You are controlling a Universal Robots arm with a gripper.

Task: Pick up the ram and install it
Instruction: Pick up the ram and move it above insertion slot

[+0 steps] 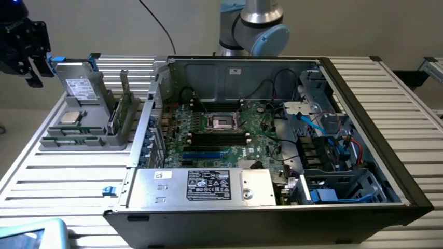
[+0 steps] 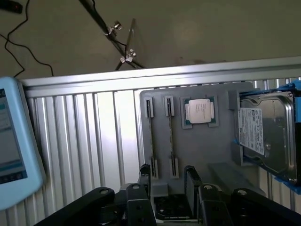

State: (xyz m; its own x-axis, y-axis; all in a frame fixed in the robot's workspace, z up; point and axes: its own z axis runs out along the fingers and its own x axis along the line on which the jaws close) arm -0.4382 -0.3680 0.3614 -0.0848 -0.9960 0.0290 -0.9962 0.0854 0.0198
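Your gripper (image 1: 31, 70) hangs at the far corner of the exterior view's left, just beside the blue-tabbed hard drive (image 1: 80, 85) that stands upright in the grey holder (image 1: 83, 141); in the wrist view its two dark fingers (image 2: 145, 175) stand spread apart, so the gripper (image 2: 168, 186) is released and grasps nothing; the ram (image 1: 120, 111) stands on its long edge in the holder, at the front end in the exterior view, apart from the gripper and not yet lifted; in the wrist view you look along the holder (image 2: 193, 150), where two narrow slots (image 2: 170, 136) run side by side, each showing a thin dark strip edge-on, and both strips are ram sticks; the square silver processor (image 2: 200, 112) lies flat in its pocket beside those slots, and the hard drive (image 2: 268, 132) rises at the holder's other side; the processor (image 1: 69, 117) sits in front of the drive in the exterior view; inside the case the motherboard's black slots (image 1: 218, 138) lie just below the processor socket (image 1: 223, 122), well apart from the gripper; the holder and the case both rest on the slatted metal table (image 1: 62, 176); a pale blue device (image 2: 14, 150) sits at the table's edge.
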